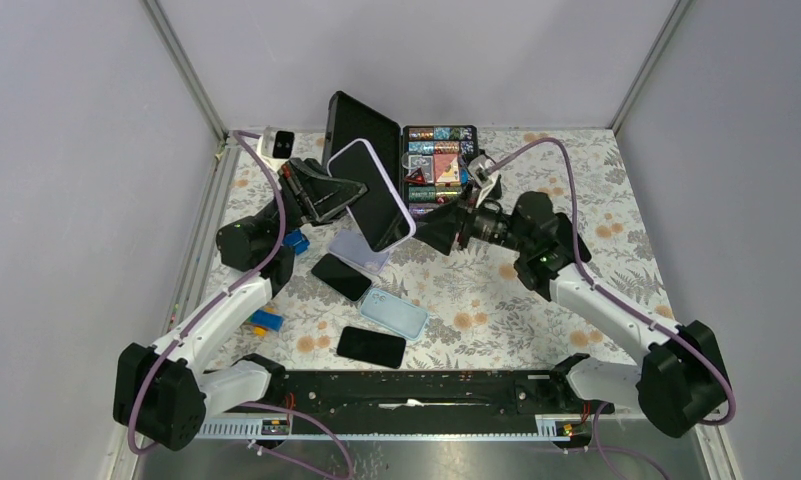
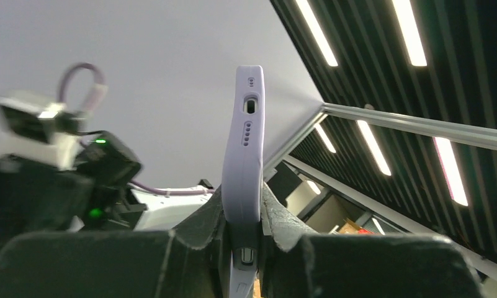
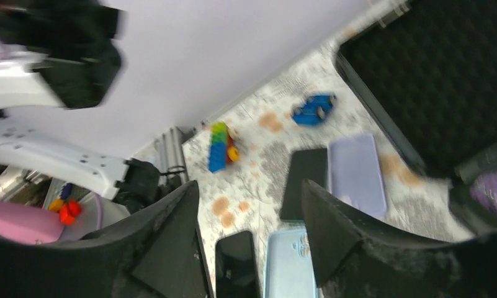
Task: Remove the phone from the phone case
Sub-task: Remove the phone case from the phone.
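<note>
A phone (image 1: 374, 196) with a dark screen, in a lilac phone case (image 2: 244, 149), is held tilted up above the table's back middle. My left gripper (image 1: 340, 190) is shut on its left edge. In the left wrist view the case stands edge-on, pinched between both fingers of that left gripper (image 2: 241, 208). My right gripper (image 1: 429, 232) hangs just off the phone's lower right corner, apart from it. In the right wrist view this right gripper (image 3: 249, 194) is open, with only the table showing between the fingers.
On the table below lie an empty lilac case (image 1: 361, 250), a black phone (image 1: 341, 277), a light blue case (image 1: 394, 313) and another black phone (image 1: 371, 347). An open black box (image 1: 438, 165) stands behind. A blue toy (image 1: 296, 241) and toy blocks (image 1: 266, 320) lie left.
</note>
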Available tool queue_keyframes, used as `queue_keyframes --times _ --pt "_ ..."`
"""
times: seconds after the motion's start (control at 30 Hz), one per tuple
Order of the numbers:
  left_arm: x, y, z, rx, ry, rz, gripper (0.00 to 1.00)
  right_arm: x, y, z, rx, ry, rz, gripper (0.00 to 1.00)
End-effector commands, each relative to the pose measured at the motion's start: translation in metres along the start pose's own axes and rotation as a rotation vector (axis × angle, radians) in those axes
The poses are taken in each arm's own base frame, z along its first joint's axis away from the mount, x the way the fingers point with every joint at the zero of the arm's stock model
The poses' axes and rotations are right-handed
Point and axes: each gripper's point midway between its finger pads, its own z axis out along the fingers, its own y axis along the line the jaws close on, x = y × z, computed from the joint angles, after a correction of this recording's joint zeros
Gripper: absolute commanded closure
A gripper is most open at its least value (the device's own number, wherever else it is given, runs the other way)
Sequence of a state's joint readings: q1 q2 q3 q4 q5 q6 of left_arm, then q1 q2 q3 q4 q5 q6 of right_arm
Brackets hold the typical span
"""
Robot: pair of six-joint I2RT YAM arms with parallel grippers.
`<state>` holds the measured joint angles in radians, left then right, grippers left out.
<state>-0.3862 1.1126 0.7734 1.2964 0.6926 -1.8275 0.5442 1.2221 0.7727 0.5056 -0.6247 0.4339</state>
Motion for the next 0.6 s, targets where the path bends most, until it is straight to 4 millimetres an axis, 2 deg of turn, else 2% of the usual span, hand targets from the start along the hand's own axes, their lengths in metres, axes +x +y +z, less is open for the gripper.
queue_keyframes --times 0.0,0.1,0.3,0.43,0.57 --pt "-0.011 -0.003 0.005 -0.018 -0.054 0.132 1.0 -0.051 0.084 -0.023 -0.335 -0.186 -0.152 0.25" --pt "-0.015 0.009 0.003 -0.086 -0.076 0.179 1.0 -0.065 0.109 -0.034 -0.406 -0.247 -0.165 0.18" --pt "-0.021 0.025 0.0 -0.163 -0.106 0.202 1.0 -0.085 0.145 -0.044 -0.524 -0.31 -0.199 0.17" --pt "-0.023 0.031 0.0 -0.179 -0.115 0.196 1.0 -0.088 0.157 -0.043 -0.571 -0.314 -0.203 0.17" --pt "-0.025 0.037 -0.001 -0.192 -0.12 0.187 1.0 -0.093 0.158 -0.041 -0.568 -0.332 -0.182 0.17"
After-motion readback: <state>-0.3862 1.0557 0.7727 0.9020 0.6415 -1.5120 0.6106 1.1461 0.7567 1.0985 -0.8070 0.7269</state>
